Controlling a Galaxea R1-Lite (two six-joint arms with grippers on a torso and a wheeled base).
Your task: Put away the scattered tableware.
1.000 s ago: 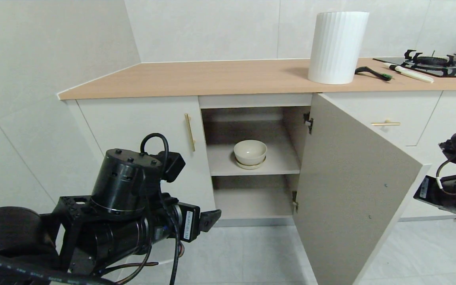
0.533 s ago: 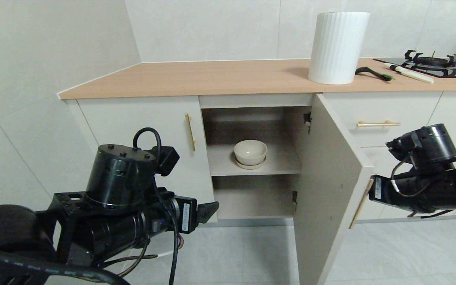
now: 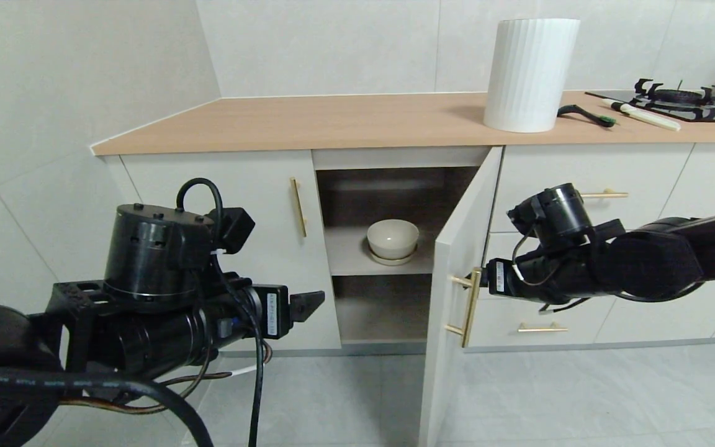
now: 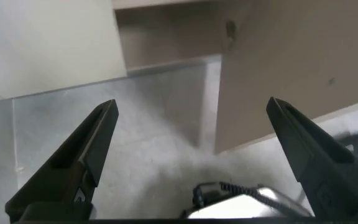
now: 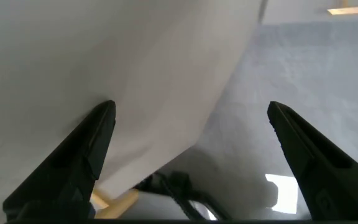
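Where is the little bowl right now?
In the head view, the bowl sits on a small plate on the cupboard shelf, near the picture's centre, left of the half-open door.

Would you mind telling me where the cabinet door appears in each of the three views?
Head view: the cabinet door stands half-open, right of centre, with its gold handle on the free edge.
Left wrist view: its brown inner face rises over the grey tiled floor.
Right wrist view: its pale outer face is close up, with the handle at its edge.
Shared landmark: the grey tiled floor.
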